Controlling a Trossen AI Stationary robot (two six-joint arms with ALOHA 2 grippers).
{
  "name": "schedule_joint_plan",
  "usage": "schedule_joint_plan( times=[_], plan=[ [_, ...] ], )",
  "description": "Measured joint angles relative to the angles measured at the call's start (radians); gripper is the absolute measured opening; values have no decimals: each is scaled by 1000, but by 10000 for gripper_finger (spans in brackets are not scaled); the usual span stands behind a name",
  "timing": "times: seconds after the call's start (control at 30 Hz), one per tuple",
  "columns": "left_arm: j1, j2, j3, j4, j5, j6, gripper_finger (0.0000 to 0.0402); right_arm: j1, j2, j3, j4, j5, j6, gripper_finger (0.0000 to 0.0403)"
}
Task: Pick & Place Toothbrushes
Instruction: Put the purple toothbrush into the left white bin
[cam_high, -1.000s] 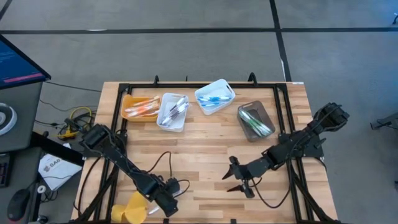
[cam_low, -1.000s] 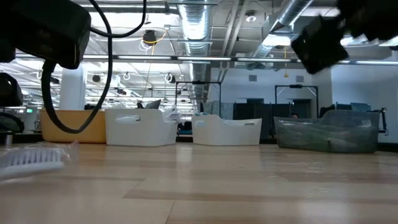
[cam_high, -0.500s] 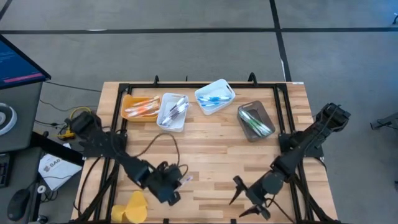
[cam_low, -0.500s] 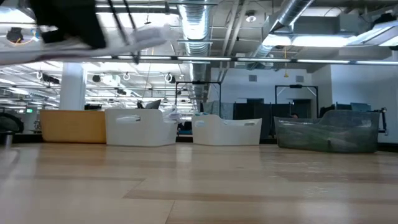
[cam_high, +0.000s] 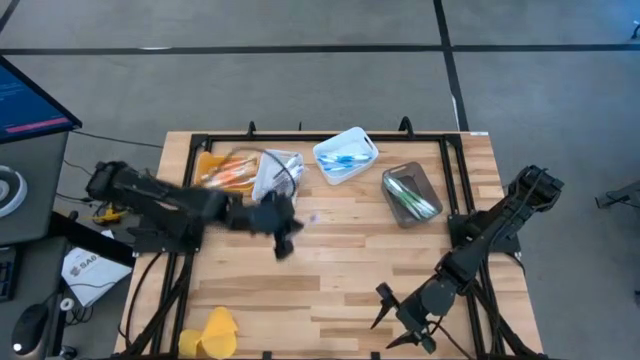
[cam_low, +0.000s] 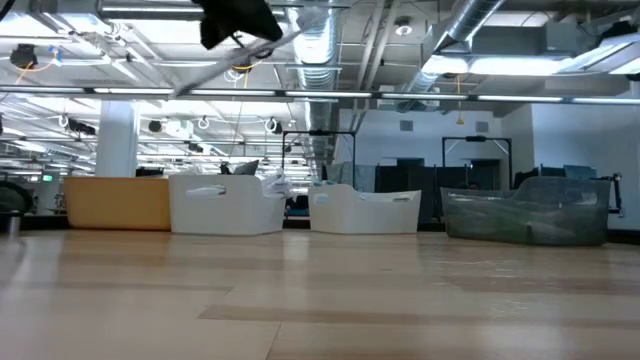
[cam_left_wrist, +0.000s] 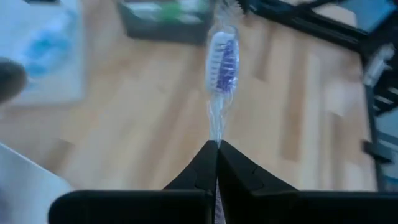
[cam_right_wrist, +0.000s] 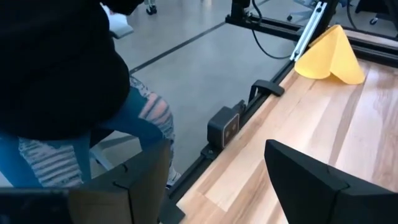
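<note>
My left gripper (cam_high: 288, 230) hangs over the middle of the table, just short of the white bin (cam_high: 275, 178), shut on a toothbrush (cam_left_wrist: 222, 59) with a clear handle and purple-white bristles. In the low view the toothbrush (cam_low: 215, 70) is a pale streak high above the table. More toothbrushes lie in the orange bin (cam_high: 222, 170), the white bin, the far white bin (cam_high: 346, 153) and the dark bin (cam_high: 410, 193). My right gripper (cam_high: 400, 318) stands open at the table's near right edge with nothing between its fingers (cam_right_wrist: 149, 180). My left gripper pinches the toothbrush's clear handle (cam_left_wrist: 216, 132) between its two fingertips. The bristle head (cam_left_wrist: 222, 62) sticks out ahead of the fingers, in line with them. The toothbrush is lifted clear of the table.
A yellow cloth-like lump (cam_high: 210, 335) lies at the near left corner. The four bins stand in a row along the far side. Black frame rails (cam_high: 300, 137) edge the table. A person in a dark top and torn jeans (cam_right_wrist: 62, 93) sits beside the near edge.
My left gripper has risen from the near left part of the table, beside the yellow lump, and swung toward the far side and the white bin, turning as it went, with the toothbrush lifted off the table. My right gripper has drawn back toward the near right edge, still open.
</note>
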Motion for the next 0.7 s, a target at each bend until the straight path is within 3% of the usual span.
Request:
schedule_joint_plan(
  times=[0.17, 0.3, 0.4, 0.57, 0.7],
  plan=[
    [267, -54, 1, 0, 146, 183, 1, -19, 0, 0, -22, 1, -41, 255],
    [504, -34, 0, 0, 345, 273, 1, -57, -7, 0, -27, 2, -144, 255],
    [641, -3, -13, 8, 431, 336, 1, -98, -27, 0, -66, 1, -206, 255],
    [766, 18, -103, 109, 516, 366, 1, -177, -59, 0, -198, 2, -205, 255],
    [789, 17, -186, 182, 561, 357, 1, -228, -87, 0, -317, 2, -144, 255]
  ],
)
